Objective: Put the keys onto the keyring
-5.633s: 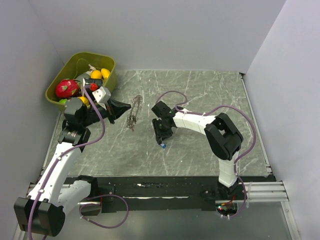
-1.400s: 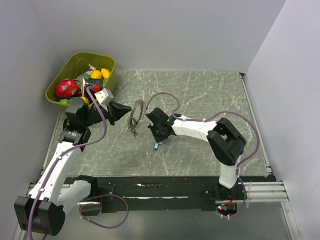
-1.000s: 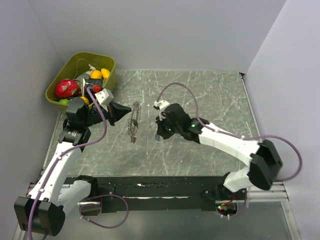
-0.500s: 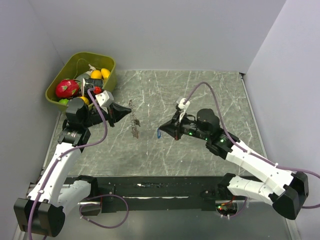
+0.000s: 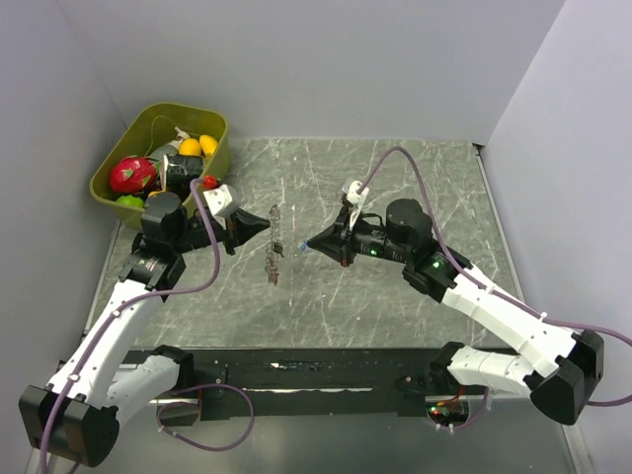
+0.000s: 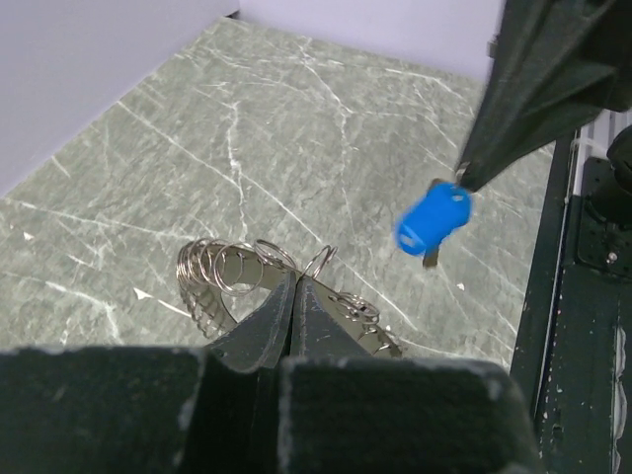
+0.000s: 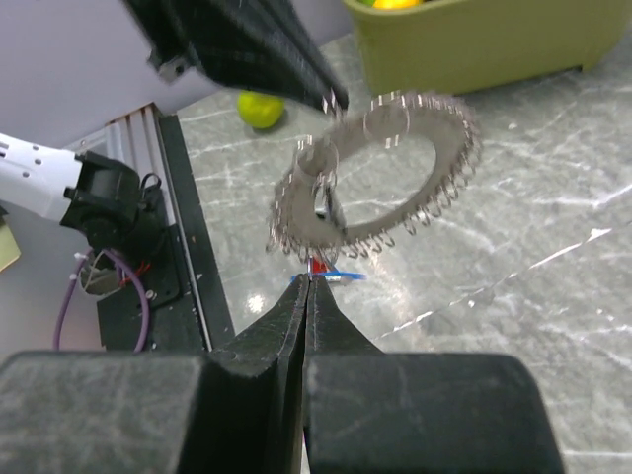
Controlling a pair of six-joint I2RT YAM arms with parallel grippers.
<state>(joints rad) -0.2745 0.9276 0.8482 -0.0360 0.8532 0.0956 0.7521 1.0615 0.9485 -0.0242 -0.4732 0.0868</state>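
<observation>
Veined grey-green tabletop [image 5: 415, 178], pale walls [image 5: 346, 59]

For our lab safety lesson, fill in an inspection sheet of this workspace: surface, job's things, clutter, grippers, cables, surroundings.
Surface: grey veined table; no damage seen.
Job's things: keyring hangs in the air from the left gripper; blue key is held beside it, apart from it.
Clutter: yellow-green bin of fruit-like items at the far left corner.
Grippers: left gripper shut on the keyring; right gripper shut on the blue key.
Cables: purple cables loop off both arms; no snag seen.
Surroundings: plain walls on three sides.
</observation>
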